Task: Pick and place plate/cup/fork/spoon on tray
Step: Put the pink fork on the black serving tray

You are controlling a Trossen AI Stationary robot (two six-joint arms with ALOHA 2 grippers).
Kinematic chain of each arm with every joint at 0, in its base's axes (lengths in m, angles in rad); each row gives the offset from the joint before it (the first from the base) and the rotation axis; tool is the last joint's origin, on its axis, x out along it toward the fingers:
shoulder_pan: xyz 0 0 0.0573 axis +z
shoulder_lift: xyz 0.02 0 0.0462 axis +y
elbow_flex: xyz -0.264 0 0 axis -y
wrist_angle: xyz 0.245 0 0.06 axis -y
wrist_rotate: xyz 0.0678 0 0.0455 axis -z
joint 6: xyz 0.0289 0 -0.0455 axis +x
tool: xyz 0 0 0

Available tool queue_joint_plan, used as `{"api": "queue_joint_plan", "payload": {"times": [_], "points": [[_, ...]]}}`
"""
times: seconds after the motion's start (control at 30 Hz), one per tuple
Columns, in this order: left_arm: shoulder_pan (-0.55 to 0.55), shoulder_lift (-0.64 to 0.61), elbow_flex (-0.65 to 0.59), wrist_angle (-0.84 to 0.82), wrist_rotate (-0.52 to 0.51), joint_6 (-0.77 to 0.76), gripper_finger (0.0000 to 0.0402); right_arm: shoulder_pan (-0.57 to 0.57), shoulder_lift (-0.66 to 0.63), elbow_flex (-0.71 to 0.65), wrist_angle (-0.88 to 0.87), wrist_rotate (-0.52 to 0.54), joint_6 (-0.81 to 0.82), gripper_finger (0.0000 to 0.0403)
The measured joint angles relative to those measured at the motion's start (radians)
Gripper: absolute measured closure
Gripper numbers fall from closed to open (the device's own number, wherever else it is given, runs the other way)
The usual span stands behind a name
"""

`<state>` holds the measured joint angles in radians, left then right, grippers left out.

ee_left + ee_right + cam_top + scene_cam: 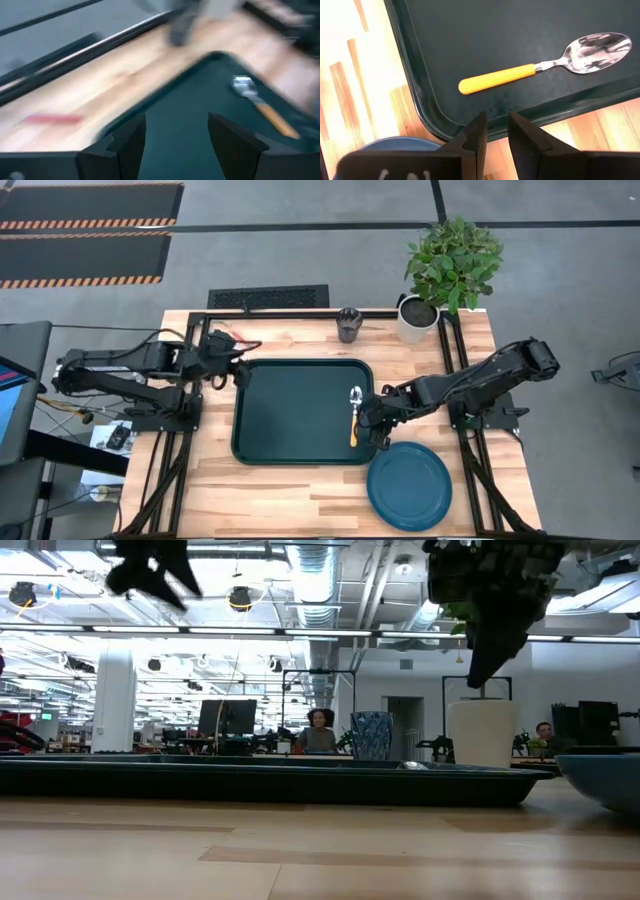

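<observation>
The dark green tray [290, 415] lies mid-table. The spoon [355, 415], silver bowl and orange-yellow handle, lies flat in the tray by its right edge, as the right wrist view [540, 67] also shows. My right gripper [370, 425] hovers over the tray's right near edge, open by a narrow gap and empty [497, 131]. The blue plate [410, 485] rests on the table at the near right. The dark cup [348, 325] stands at the far edge. The red-handled fork [52, 118] lies on the wood past the tray's far left corner. My left gripper [240, 370] is open and empty [176, 131] there.
A white pot with a green plant [420, 315] stands at the far right beside the cup. Black frame rails [460, 370] run along the table's left, right and far sides. In the low view the plate's rim [610, 775] is close at the right.
</observation>
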<state>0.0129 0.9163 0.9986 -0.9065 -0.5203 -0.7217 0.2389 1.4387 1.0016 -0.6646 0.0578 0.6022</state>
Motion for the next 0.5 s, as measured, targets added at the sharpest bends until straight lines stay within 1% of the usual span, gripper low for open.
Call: {"api": "queue_joint_plan", "payload": {"times": [0.13,0.3,0.4,0.5], "points": [[0.166,0.028,-0.038,-0.006,-0.023,-0.023,0.0198,0.019,0.01,-0.001,-0.001,0.001,0.0,0.0301],[0.382,0.104,-0.041,-0.006,-0.022,0.032,0.0198,0.041,0.023,-0.002,0.009,0.0,0.003,0.0301],[0.511,0.157,-0.041,0.039,0.033,0.109,0.0198,0.052,0.023,-0.001,0.014,0.001,0.003,0.0301],[0.645,0.216,-0.041,0.07,0.117,0.153,0.0198,0.064,0.023,-0.001,0.025,0.006,0.003,0.0301]]}}
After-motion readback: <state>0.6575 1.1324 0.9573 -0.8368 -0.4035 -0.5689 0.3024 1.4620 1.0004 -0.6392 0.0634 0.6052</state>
